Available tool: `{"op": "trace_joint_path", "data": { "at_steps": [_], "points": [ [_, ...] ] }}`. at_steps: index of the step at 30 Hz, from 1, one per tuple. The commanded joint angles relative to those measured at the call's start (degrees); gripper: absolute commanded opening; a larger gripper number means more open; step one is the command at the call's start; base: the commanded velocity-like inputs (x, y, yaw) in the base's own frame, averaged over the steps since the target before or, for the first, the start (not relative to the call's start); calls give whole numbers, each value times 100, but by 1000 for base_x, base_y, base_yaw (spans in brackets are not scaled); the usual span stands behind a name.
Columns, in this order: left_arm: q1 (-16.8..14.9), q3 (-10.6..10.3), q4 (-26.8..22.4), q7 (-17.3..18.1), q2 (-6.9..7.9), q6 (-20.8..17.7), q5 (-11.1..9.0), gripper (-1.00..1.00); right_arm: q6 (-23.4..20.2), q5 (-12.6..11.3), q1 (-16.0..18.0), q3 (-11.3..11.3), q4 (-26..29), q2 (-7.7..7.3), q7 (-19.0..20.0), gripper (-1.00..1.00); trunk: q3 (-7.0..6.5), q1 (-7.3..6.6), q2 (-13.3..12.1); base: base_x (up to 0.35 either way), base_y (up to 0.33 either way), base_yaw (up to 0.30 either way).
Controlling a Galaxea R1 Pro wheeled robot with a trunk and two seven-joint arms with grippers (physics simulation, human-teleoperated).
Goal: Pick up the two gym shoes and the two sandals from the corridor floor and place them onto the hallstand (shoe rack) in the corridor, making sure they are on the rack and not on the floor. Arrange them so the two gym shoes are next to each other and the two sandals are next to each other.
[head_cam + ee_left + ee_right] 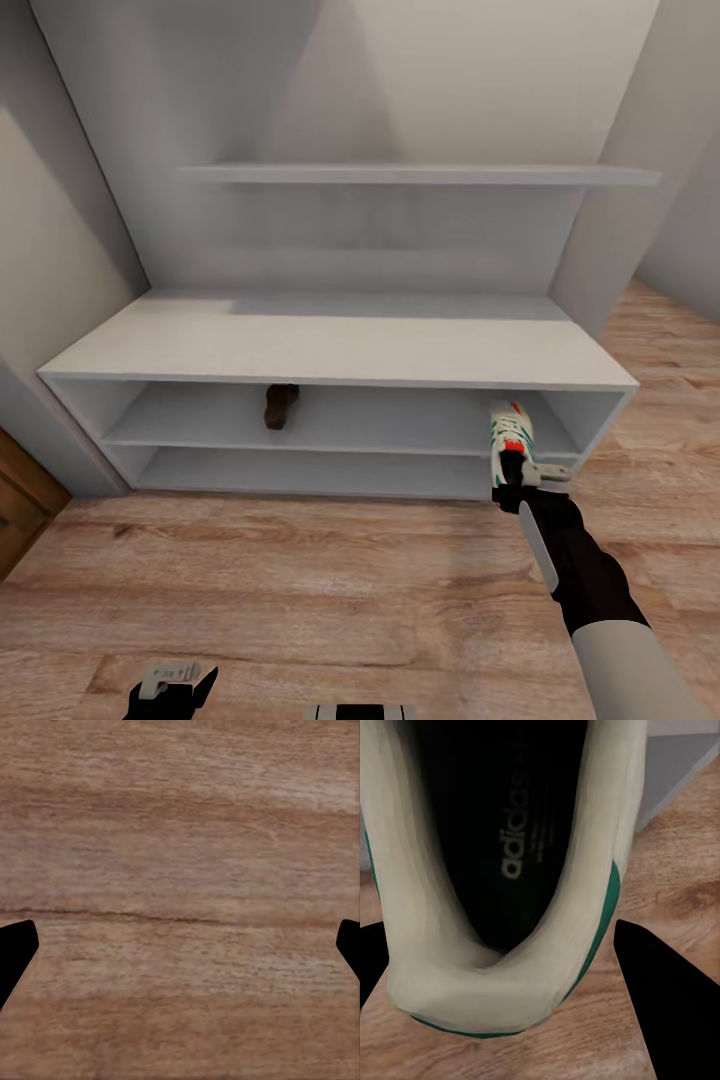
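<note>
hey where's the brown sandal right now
In the head view, one brown sandal sits on the upper open shelf of the hallstand, left of centre, well left of the gym shoe at the right gripper.

The word "adidas" is printed on the gym shoe's [502, 870] dark insole.

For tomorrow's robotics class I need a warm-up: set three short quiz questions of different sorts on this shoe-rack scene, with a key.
1. True or false: the right end effector is at the gym shoe.
2. What lies on the hallstand's upper open shelf, left of centre? A sandal, B book, C ball.
3. Fill in: the left end effector faces the wood ____.

Key: 1 true; 2 A, the sandal; 3 floor.
</note>
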State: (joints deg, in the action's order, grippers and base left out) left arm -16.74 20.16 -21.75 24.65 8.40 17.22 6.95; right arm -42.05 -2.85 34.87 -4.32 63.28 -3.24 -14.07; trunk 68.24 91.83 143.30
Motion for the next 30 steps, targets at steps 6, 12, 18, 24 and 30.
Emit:
{"op": "trace_joint_path", "data": {
  "at_steps": [6,12,18,24,30],
  "points": [
    [8,42,4,31,-5,30,56,100,-22,14,3,-7,-1,24,-30,-100,5,0,2,164,0,0],
    [20,36,4,31,-9,32,62,100,-23,45,3,1,5,30,-26,-100,5,0,2,0,0,0],
    [21,32,4,33,-11,29,61,100,-23,23,3,15,3,-19,-19,-100,5,0,2,0,0,0],
    [27,32,4,51,-9,33,62,100,-28,22,3,12,9,-26,-18,-100,5,0,2,0,0,0],
    [30,32,4,65,-11,19,61,100,-31,17,4,11,9,-28,-17,-100,157,15,10,0,0,0]
  ]
}}
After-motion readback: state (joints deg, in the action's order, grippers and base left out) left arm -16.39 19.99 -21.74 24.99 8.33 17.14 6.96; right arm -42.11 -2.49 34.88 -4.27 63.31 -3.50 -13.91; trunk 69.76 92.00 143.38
